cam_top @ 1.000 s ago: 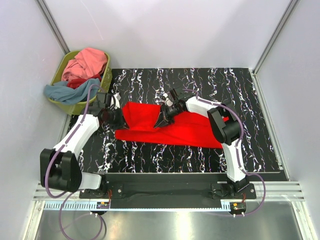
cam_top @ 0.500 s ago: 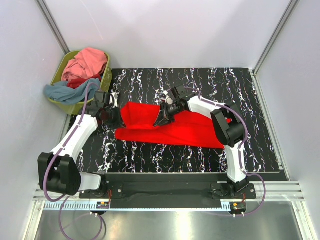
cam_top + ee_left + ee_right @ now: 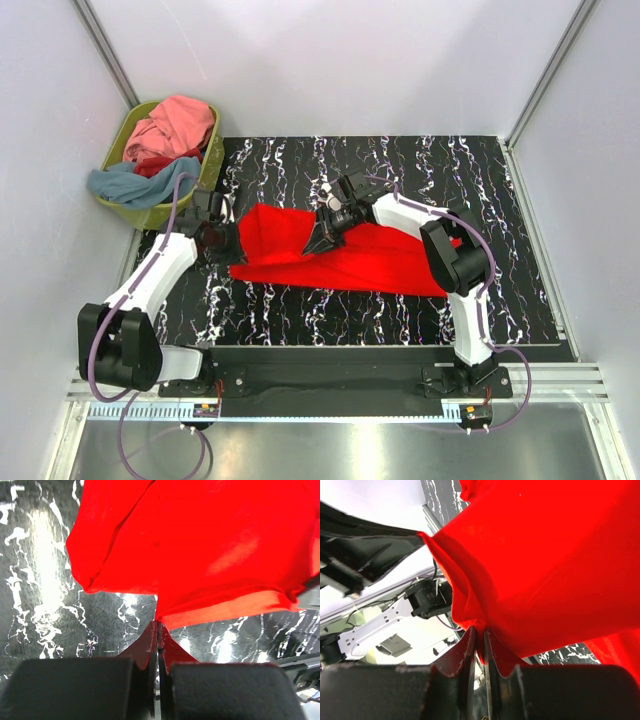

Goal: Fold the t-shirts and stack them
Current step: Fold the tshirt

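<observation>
A bright red t-shirt [image 3: 340,262] lies spread across the middle of the black marbled table. My left gripper [image 3: 238,243] is shut on its left edge; the left wrist view shows the closed jaws [image 3: 159,626] pinching the cloth [image 3: 215,550] just above the table. My right gripper [image 3: 318,240] is shut on a fold of the same shirt near its top middle and holds it raised; the right wrist view shows the cloth [image 3: 555,565] bunched between the jaws [image 3: 480,632]. Pink [image 3: 178,122], grey-blue [image 3: 125,183] and red [image 3: 155,164] shirts lie heaped in the basket.
The olive-green plastic basket [image 3: 213,152] stands off the table's back left corner, close behind my left arm. White enclosure walls stand on three sides. The table [image 3: 440,170] shows bare black marbled surface behind and to the right of the shirt.
My left gripper still holds the shirt's left edge in much the same place. My right gripper has shifted a little left with its fold held.
</observation>
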You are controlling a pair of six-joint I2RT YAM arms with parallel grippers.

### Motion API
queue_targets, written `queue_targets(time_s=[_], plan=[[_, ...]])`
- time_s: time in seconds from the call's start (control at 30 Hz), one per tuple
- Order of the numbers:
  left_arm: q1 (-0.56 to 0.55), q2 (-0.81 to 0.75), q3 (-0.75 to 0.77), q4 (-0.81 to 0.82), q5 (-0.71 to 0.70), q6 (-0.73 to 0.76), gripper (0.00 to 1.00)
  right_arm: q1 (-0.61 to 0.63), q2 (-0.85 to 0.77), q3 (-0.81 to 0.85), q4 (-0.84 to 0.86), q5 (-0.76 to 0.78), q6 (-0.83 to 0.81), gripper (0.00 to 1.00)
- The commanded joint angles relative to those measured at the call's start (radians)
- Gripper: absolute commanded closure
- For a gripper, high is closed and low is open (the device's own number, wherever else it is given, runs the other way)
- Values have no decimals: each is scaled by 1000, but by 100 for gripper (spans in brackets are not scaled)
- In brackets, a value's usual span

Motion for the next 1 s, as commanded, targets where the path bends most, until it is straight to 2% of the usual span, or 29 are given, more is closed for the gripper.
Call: queue_targets(time_s=[0.0, 0.03, 0.17, 0.2, 0.23, 0.3, 0.37, 0.43, 0.57, 0.73, 0.77, 0.83, 0.97], plan=[[-2, -17, -31, 21, -45, 3, 100, 9, 8, -6, 9, -50, 8, 82], [-1, -17, -37, 26, -49, 3, 100, 9, 24, -11, 9, -54, 0, 81], [-2, 2, -74, 46, -66, 11, 99, 8, 28, -42, 7, -54, -28, 67], [-1, 11, -74, 49, -66, 15, 94, 6, 19, -42, 6, -49, -29, 59], [-1, 14, -77, 57, -60, 29, 78, 5, -11, -43, 3, -29, -37, 54], [-2, 17, -69, 61, -30, 43, 65, -20, -54, -45, -31, 3, -57, 43], [-1, 8, -49, 81, -2, 67, 54, -61, -128, -64, -51, 46, -69, 38], [-2, 9, -23, 97, 7, 74, 49, -151, -179, -95, -78, 78, -77, 32], [-1, 112, 99, 158, -8, 77, 48, -319, -312, -164, -158, 288, -150, 29], [-1, 383, 282, 253, -66, 28, 55, -533, -348, -177, -260, 540, -212, 27], [-1, 429, 372, 255, -65, 15, 55, -553, -349, -174, -270, 566, -219, 25], [-2, 547, 454, 255, -71, 8, 57, -604, -352, -171, -270, 636, -236, 23], [-2, 686, 615, 247, -147, -11, 61, -719, -265, -109, -296, 637, -262, 23]])
